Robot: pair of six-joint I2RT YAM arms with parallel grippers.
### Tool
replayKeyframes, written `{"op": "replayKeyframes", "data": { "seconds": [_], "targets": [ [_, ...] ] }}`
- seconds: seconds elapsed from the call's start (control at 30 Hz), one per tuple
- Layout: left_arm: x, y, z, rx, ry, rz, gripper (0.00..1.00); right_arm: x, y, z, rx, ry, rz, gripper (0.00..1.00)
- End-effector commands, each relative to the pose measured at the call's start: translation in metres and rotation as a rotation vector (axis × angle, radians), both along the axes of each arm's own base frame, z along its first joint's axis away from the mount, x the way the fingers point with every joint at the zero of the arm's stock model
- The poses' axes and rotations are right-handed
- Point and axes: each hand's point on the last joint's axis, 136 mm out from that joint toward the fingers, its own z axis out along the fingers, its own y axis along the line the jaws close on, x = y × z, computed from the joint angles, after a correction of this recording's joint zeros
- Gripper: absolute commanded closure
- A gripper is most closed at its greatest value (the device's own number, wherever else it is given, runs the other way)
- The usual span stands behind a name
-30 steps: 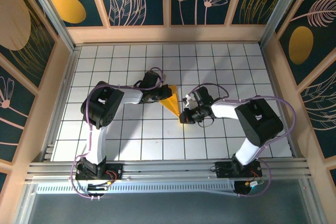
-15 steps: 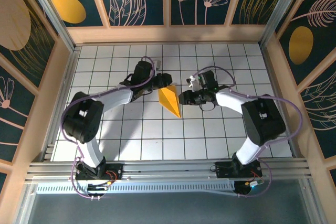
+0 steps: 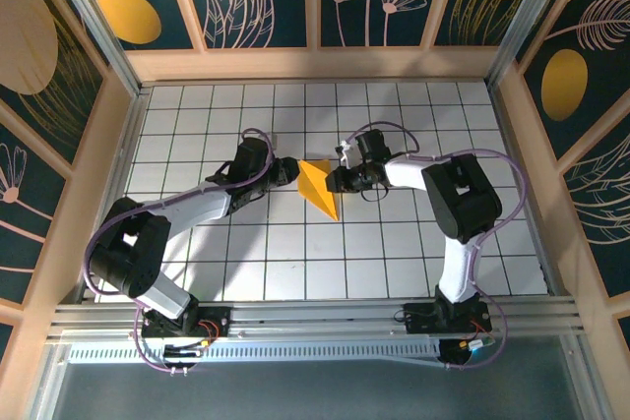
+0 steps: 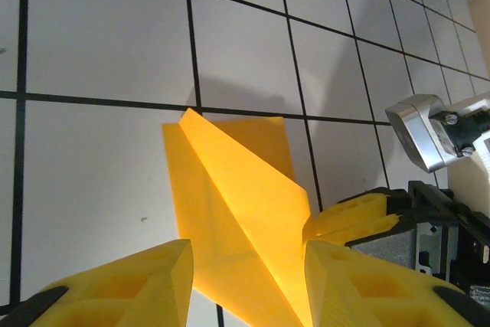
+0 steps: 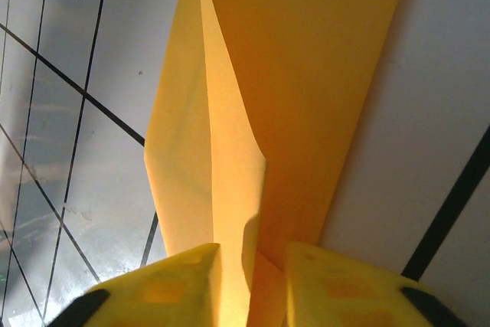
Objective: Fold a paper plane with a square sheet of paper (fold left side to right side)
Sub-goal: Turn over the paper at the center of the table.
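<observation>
Paper plane (image 3: 318, 184) lies flat on the table (image 3: 197, 263), mid-table and a bit toward the far side, with its tip pointing near-right. Left fingers (image 3: 288, 173) are above its left edge. In the left wrist view they're released, spread open and clear of the paper. Right fingers (image 3: 336, 182) are at its right edge. In the right wrist view they're narrowed (image 5: 344, 289) around a raised fold (image 5: 253, 212). Can't tell if they're actually pinching it.
</observation>
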Motion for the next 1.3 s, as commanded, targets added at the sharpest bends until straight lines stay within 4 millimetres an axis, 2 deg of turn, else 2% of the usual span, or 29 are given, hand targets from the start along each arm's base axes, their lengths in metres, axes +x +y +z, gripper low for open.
{"op": "replayKeyframes", "data": {
  "seconds": [0.0,0.2,0.27,0.37,0.47,0.67,0.77,0.87,1.1,1.27],
  "targets": [
    [0.001,0.007,0.006,0.013,-0.023,0.022,0.57,0.004,0.013,0.009,0.046,-0.028,0.035,0.79],
    [0.002,0.010,0.020,-0.047,-0.042,0.037,0.49,0.004,0.009,0.030,0.085,-0.057,0.030,1.00],
    [0.001,0.012,0.030,-0.113,-0.057,0.041,0.44,0.007,0.004,0.044,0.115,-0.079,0.018,1.00],
    [-0.002,0.014,0.053,-0.268,-0.094,-0.001,0.39,0.010,-0.003,0.076,0.186,-0.136,0.010,1.00],
    [-0.010,0.008,0.080,-0.421,-0.135,-0.082,0.38,0.009,-0.008,0.114,0.275,-0.210,0.027,1.00],
    [-0.032,-0.018,0.138,-0.618,-0.245,-0.314,0.45,-0.010,-0.014,0.190,0.481,-0.328,0.100,1.00],
    [-0.039,-0.028,0.154,-0.629,-0.283,-0.384,0.46,-0.021,-0.012,0.210,0.539,-0.331,0.138,1.00],
    [-0.043,-0.039,0.161,-0.625,-0.292,-0.435,0.46,-0.029,-0.009,0.217,0.563,-0.312,0.159,1.00],
    [-0.039,-0.059,0.154,-0.632,-0.256,-0.464,0.46,-0.045,0.004,0.225,0.593,-0.286,0.220,1.00],
    [-0.037,-0.067,0.152,-0.635,-0.246,-0.478,0.49,-0.048,0.009,0.224,0.595,-0.278,0.228,1.00]
  ]
}}
